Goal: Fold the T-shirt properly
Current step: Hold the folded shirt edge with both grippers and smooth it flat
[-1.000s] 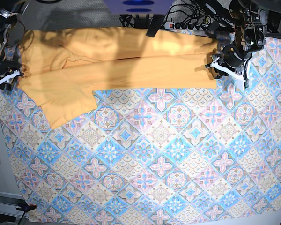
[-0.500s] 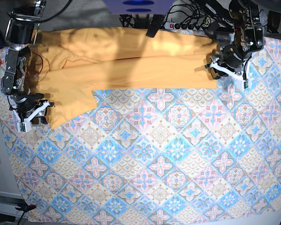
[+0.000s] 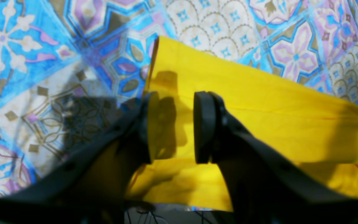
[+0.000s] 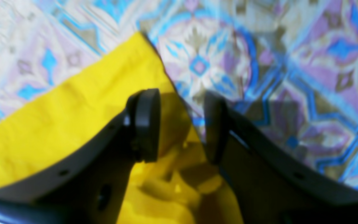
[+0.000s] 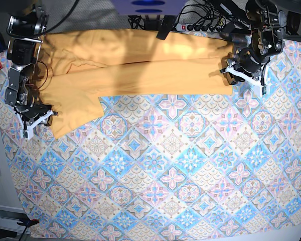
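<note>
1. T-shirt [image 5: 135, 70]: spread flat across the far part of the patterned cloth [image 5: 160, 175]; folded lengthwise, one sleeve projecting toward the near-left corner in the base view.
2. Lettering: none visible in any view; plain yellow-orange surface only.
3. Left gripper [image 5: 245, 76]: positioned at the shirt's right-hand end in the base view.
4. Left wrist view: left gripper [image 3: 172, 127] with jaws apart, both pads [image 3: 202, 127] over the fabric near the corner of the T-shirt [image 3: 259, 102]; nothing pinched between them, released.
5. Same view: shirt edge straight, a fold line running along the fabric, patterned cloth [image 3: 42, 62] beyond the corner.
6. Right gripper [image 5: 36, 120]: positioned at the sleeve's outer edge, at the base view's left.
7. Right wrist view: right gripper [image 4: 182, 124] with jaws spread wide, straddling the sleeve edge; one pad [image 4: 146, 124] over the T-shirt [image 4: 73, 105], the other over the patterned cloth [image 4: 291, 62]; nothing grasped.
8. Same view: picture blurred; contact between pads and fabric cannot be told.
9. Behind the cloth's far edge: cables and a power strip [image 5: 200, 26].
</note>
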`<state>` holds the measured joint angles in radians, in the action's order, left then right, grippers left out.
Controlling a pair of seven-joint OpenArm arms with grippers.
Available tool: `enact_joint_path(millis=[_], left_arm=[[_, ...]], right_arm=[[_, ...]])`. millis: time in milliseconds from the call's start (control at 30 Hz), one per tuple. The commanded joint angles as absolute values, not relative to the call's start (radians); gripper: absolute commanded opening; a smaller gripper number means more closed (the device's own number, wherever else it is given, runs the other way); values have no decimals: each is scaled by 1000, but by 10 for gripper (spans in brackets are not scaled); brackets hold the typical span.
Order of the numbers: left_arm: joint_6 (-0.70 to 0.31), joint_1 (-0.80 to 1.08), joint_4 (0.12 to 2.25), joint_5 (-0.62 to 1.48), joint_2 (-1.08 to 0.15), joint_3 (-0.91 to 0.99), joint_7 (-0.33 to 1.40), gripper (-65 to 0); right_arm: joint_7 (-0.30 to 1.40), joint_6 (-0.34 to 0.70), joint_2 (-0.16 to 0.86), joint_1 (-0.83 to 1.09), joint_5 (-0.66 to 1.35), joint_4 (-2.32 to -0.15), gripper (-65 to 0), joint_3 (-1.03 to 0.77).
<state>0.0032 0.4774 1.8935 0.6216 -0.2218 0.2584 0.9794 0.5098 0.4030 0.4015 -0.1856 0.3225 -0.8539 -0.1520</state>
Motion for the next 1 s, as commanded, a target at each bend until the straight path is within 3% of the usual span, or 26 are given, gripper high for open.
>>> enact_joint_path(millis=[0,367,567,800,967], left_arm=[[-1,476,1906,625,-231,263,964,-459],[-1,476,1906,625,-231,263,964,-459],[-1,476,1906,625,-231,263,964,-459],[-1,475,1906,624,-231,263,964,-459],[-1,463,1905,622,-231,263,964,-459]], right_arm=[[481,404,420,-209,332,-852,-420,-139],[424,404,420,-203,334,-820,-444,47],[426,404,418,-206,335,-820,-650,47],[429,404,426,-119,338,-1013,-650,-58],[573,404,424,8,338,-1257,-650,-194]])
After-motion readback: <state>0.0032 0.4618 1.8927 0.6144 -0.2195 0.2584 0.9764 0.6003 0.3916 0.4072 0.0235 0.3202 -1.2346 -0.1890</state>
